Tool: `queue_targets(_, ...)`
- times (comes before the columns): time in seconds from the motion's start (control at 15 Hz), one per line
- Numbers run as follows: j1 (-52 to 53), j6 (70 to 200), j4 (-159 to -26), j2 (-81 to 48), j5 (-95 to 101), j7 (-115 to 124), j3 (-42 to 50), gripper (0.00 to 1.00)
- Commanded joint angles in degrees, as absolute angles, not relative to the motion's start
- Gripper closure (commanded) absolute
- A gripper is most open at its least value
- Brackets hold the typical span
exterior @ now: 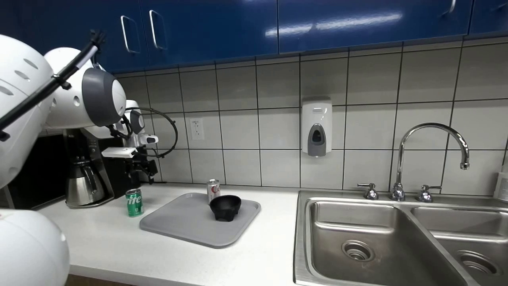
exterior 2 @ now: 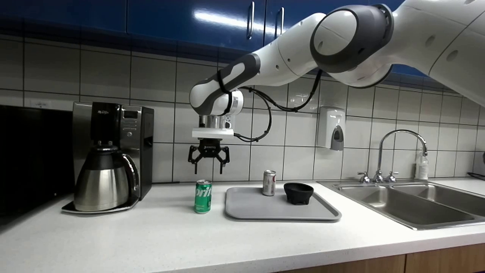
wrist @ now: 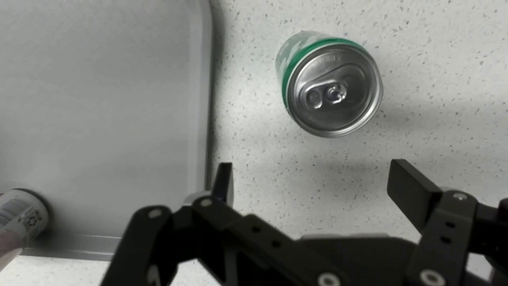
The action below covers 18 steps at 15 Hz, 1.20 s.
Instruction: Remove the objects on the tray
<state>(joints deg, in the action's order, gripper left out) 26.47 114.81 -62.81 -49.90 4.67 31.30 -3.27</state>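
On the grey rectangular tray [exterior 2: 250, 207] I see a round black bowl [exterior 2: 298, 194] and silvery metal can [exterior 2: 269, 184]; beside the tray, the green cylindrical can [exterior 2: 203, 197] (tab up, axis vertical); my black gripper [exterior 2: 208, 171] gapes wide.

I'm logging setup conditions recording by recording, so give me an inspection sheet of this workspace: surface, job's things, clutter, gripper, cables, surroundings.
Surface: pale speckled countertop.
Job's things: grey tray bears a silver can and a black bowl, both upright; green can stands upright on the countertop, beside the tray and apart from it.
Clutter: coffee maker with its steel pot.
Gripper: open, holding nothing, raised above the countertop near the green can.
Cables: black cables run along the arm, looping out near its tool end.
Surroundings: tiled wall, blue cabinets, soap dispenser, faucet, steel sink.
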Motion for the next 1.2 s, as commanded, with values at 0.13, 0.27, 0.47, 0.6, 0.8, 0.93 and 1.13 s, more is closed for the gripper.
queue_targets(0.13, 26.5, 119.7, -67.1, -48.0, 5.4, 35.1, -1.1, 0.00)
queue_targets(0.27, 26.5, 121.6, -68.4, -47.4, 5.4, 36.2, -0.1, 0.00)
queue_targets(0.47, 26.5, 123.6, -70.1, -46.7, 5.4, 37.1, 1.3, 0.00)
queue_targets(0.6, 26.6, 124.0, -70.7, -46.3, 5.2, 37.4, 2.1, 0.00)
queue_targets(0.8, 25.9, 122.9, -71.9, -45.1, 4.6, 35.4, 2.2, 0.00)
queue_targets(0.93, 25.5, 122.7, -72.9, -44.0, 4.6, 35.2, 2.4, 0.00)
queue_targets(1.13, 24.8, 122.9, -74.8, -41.9, 4.5, 35.0, 2.9, 0.00)
